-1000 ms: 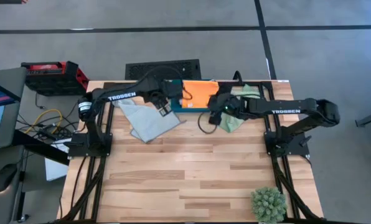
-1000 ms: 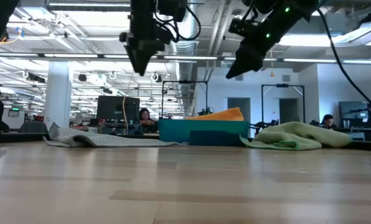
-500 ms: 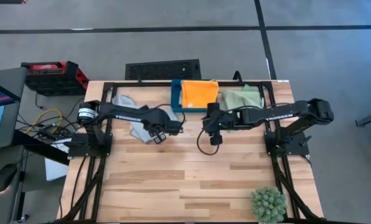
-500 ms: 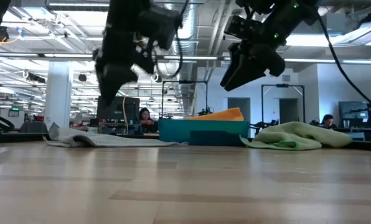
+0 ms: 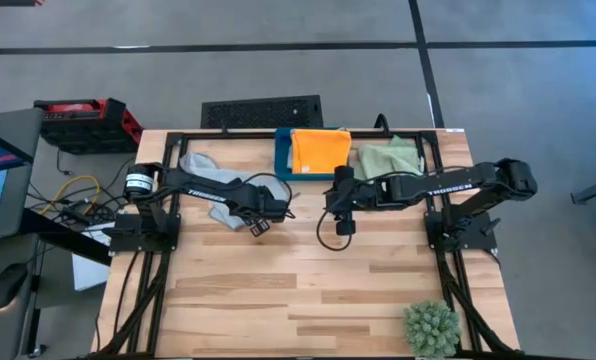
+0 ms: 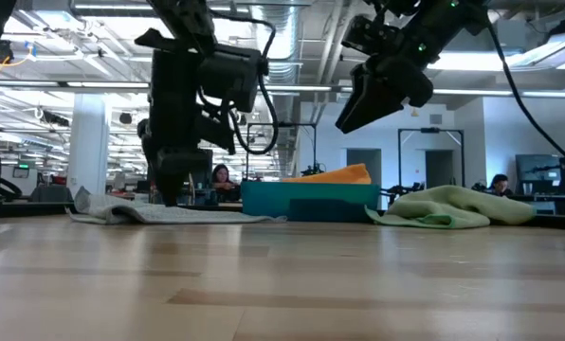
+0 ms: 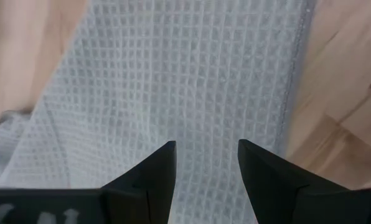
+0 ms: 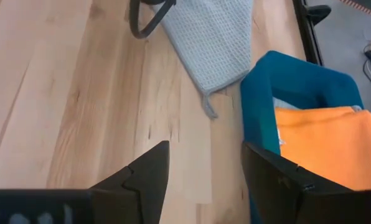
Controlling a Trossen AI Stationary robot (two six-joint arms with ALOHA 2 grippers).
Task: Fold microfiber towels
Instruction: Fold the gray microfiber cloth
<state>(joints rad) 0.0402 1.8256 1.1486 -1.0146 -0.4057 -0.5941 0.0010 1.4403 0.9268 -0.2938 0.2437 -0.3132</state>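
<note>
The left gripper (image 7: 205,163), jaws parted and empty, hangs low over the pale blue-grey waffle-weave microfiber towel (image 7: 173,87) lying flat beside the dark teal rectangular box (image 5: 286,160). The right gripper (image 8: 204,163), also spread and holding nothing, hovers over bare wood in front of that box. This looks like the reach for a first grasp; next, the left fingers should drop and pinch a towel edge near the hem

Overhead looks straight down, low camera level — both share the table (image 5: 308,290)
</note>
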